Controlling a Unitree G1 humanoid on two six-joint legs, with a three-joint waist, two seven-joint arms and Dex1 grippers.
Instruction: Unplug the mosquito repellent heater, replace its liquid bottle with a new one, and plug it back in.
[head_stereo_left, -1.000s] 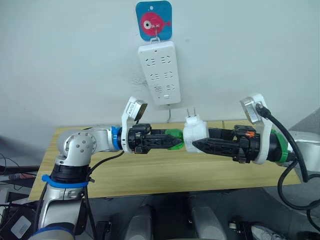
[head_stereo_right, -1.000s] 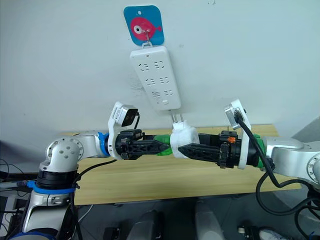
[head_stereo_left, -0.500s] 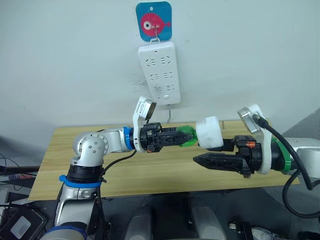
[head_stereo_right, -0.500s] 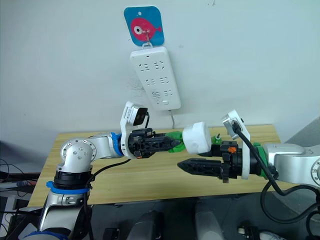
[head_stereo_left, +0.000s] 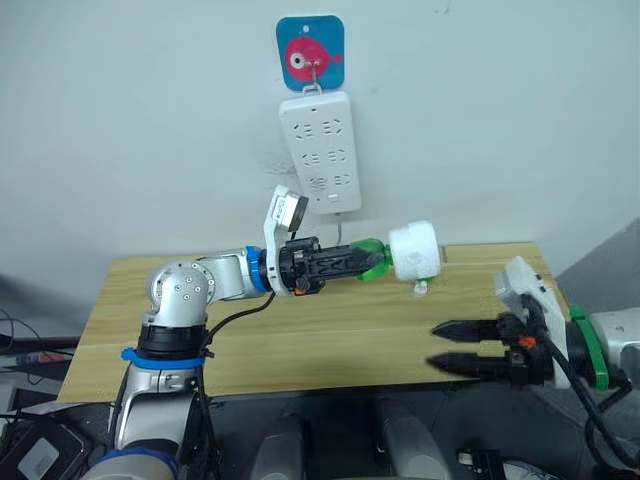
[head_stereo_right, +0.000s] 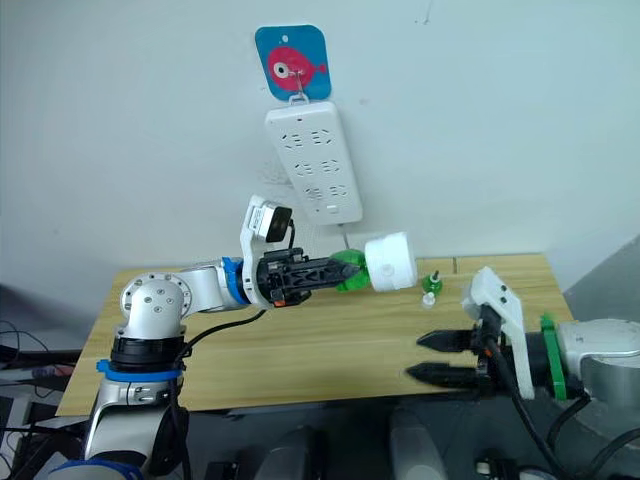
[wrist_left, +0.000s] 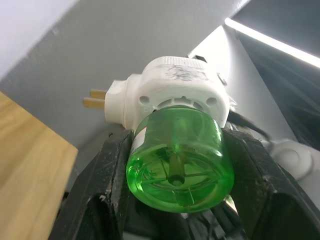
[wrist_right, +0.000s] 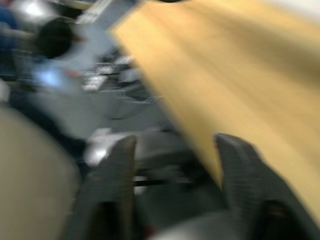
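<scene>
My left gripper (head_stereo_left: 362, 262) is shut on the green liquid bottle (head_stereo_left: 371, 259), held level above the table's back half. The white mosquito repellent heater (head_stereo_left: 415, 250) sits on the bottle's far end. In the left wrist view the black fingers (wrist_left: 107, 185) flank the green bottle (wrist_left: 175, 160), with the heater (wrist_left: 170, 92) beyond it and its two metal prongs (wrist_left: 95, 98) sticking out sideways. My right gripper (head_stereo_left: 440, 346) is open with nothing in it, low at the table's front right edge, well apart from the heater.
A long white power strip (head_stereo_left: 320, 150) hangs on the wall from a blue fish hook (head_stereo_left: 310, 52), above and behind the heater. A small green and white item (head_stereo_right: 430, 287) stands on the wooden table (head_stereo_left: 300, 340) under the heater.
My right gripper let go of the heater and dropped down and right to the table's front edge. The left gripper carried the bottle with the heater up and closer to the wall.
</scene>
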